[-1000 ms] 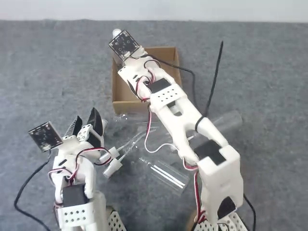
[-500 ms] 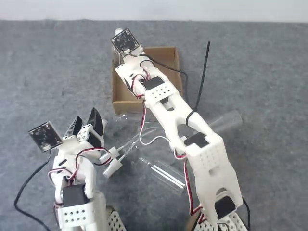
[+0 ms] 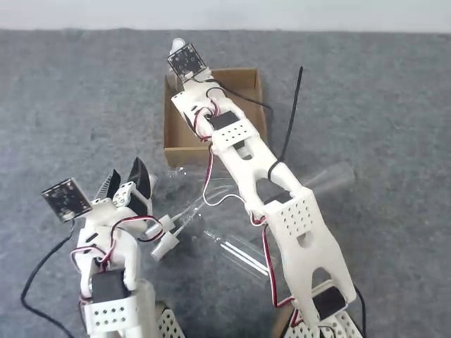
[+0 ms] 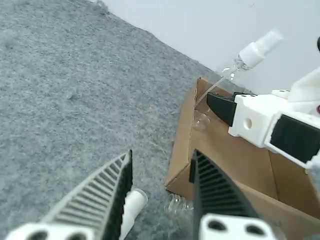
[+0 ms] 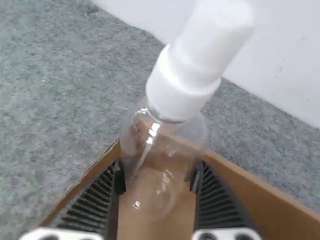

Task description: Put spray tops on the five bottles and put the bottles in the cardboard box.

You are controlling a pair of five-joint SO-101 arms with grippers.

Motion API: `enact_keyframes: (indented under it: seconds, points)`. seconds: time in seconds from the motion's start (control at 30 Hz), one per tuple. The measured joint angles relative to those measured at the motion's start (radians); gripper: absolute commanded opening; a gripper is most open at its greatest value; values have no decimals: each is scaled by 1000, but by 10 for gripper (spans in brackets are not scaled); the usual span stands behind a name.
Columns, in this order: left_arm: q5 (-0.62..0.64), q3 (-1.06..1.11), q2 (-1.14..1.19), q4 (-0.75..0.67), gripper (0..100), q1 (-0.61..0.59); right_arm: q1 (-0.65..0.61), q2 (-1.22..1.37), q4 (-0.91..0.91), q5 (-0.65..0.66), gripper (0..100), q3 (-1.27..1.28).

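Plastic bottle (image 5: 161,150), capped, sits clamped in my right gripper (image 5: 157,182) over the box (image 3: 176,144) at its far left corner; base cut off. My left gripper (image 4: 161,160) gapes empty. Grey carpet (image 3: 70,91), white wall (image 3: 296,14).

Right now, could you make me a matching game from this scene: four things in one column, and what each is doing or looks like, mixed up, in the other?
1. right hand
2. left hand
3. cardboard box
4. loose spray tops

A. open, holding nothing
B. lying on the grey carpet
C. shut on a capped bottle
D. brown, open at the top

Pairs: 1-C, 2-A, 3-D, 4-B
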Motion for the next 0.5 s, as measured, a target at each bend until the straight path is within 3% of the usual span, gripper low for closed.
enact_keyframes:
  seconds: [0.5]
  points:
    - [0, 0, 0, 0, 180, 0, 0, 0, 121, -2, 203, -3]
